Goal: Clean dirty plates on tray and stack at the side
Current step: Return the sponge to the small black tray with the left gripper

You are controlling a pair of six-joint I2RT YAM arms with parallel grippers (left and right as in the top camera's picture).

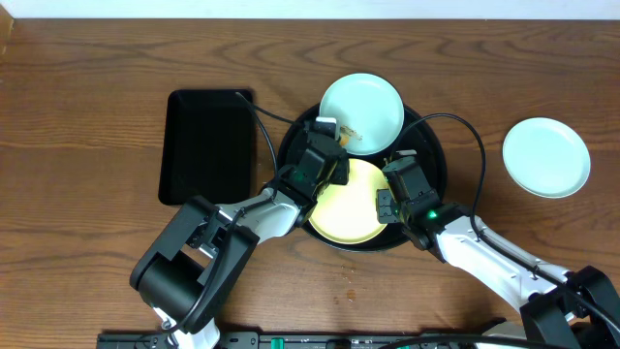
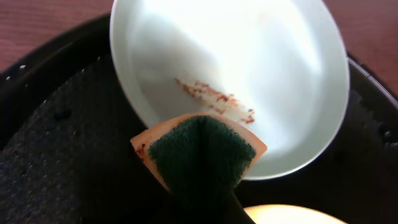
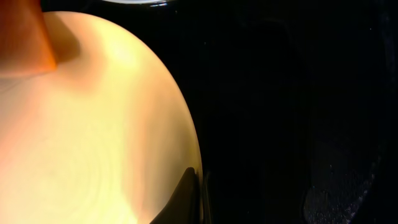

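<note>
The round black tray (image 1: 433, 145) holds two plates. A mint-blue plate (image 1: 368, 102) at its far rim carries brown-orange smears (image 2: 214, 96). My left gripper (image 1: 327, 160) is shut on a green-and-orange sponge (image 2: 200, 149), whose tip rests on that plate's near edge. The yellow plate (image 1: 344, 208) lies nearer in the tray. My right gripper (image 1: 387, 202) is shut on its right rim, and one dark finger (image 3: 185, 196) lies over the yellow plate's (image 3: 93, 124) edge. A second mint-blue plate (image 1: 545, 157) sits on the wooden tabletop to the right.
A rectangular black tray (image 1: 208, 145) lies left of the round one, beside my left arm. Black cables arc over the round tray's rim on both sides. Brown wood tabletop (image 1: 87, 145) stretches left and right.
</note>
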